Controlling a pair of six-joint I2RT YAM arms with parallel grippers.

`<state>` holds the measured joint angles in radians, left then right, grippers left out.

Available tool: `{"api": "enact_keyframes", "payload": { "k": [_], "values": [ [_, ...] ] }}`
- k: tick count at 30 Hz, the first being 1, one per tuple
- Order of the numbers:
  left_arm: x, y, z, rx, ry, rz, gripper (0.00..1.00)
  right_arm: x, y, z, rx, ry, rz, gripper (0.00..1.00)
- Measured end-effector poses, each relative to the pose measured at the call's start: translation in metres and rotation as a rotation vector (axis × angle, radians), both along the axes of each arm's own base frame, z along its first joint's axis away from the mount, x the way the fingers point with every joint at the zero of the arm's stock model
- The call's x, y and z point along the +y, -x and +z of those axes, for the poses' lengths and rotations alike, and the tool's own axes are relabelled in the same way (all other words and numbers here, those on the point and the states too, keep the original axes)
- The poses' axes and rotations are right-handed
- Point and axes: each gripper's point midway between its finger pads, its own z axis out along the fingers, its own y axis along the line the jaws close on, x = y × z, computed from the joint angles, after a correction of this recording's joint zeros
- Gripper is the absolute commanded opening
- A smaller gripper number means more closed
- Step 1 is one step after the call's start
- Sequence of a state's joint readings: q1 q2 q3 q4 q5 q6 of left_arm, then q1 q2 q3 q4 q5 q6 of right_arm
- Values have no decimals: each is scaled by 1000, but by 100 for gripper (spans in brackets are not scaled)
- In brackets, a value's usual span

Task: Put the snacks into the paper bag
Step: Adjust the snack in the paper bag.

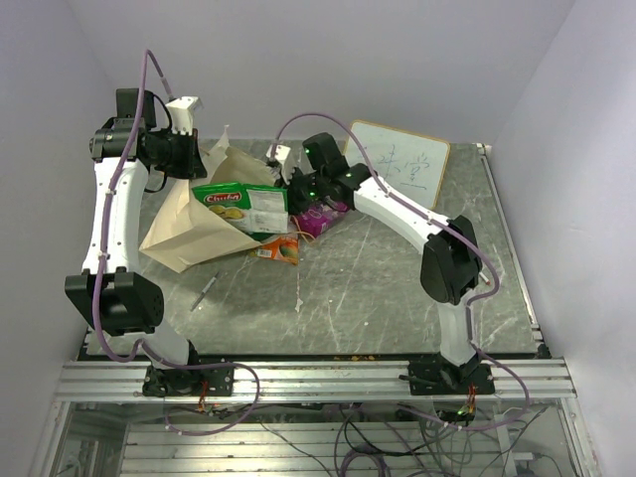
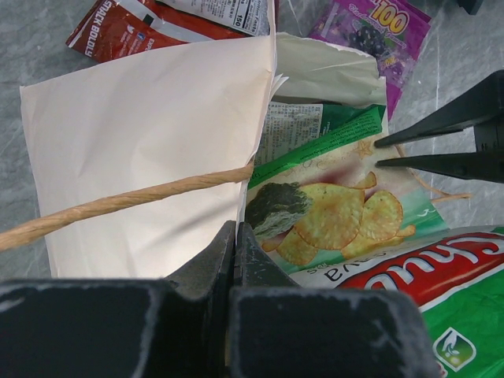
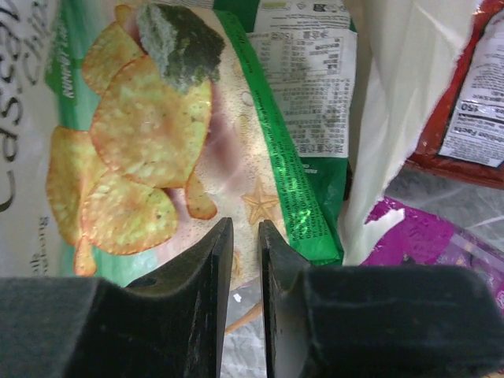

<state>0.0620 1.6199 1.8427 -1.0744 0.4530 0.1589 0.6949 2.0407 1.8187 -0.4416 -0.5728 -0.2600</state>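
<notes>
Packets in sight: four, with one paper bag and two pincers.

Two green-and-white packets lie partly inside the open mouth of the paper bag (image 1: 184, 234), which slumps on the desk (image 1: 397, 288). One red packet (image 2: 118, 31) and one purple packet (image 2: 378, 31) lie just outside the bag. The left pincer (image 2: 236, 228) is clenched on the bag's rim beside the cord handle (image 2: 118, 203). The right pincer (image 3: 242, 224) hangs at one green-and-white packet's edge, jaws a slit apart; I cannot tell whether it pinches the packet.
</notes>
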Motion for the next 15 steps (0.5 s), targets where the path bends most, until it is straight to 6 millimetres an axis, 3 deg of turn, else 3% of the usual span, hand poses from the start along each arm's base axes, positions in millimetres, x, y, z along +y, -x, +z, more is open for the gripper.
{"api": "enact_keyframes", "payload": {
  "k": [6, 11, 15],
  "values": [
    [0, 0, 0, 1, 2, 1, 7, -9, -16, 4, -34, 26, -54, 21],
    [0, 0, 0, 1, 2, 1, 7, -35, -31, 14, -61, 50, -108, 24],
    [0, 0, 0, 0, 3, 0, 7, -47, -30, 23, -81, 60, -111, 25]
  ]
}}
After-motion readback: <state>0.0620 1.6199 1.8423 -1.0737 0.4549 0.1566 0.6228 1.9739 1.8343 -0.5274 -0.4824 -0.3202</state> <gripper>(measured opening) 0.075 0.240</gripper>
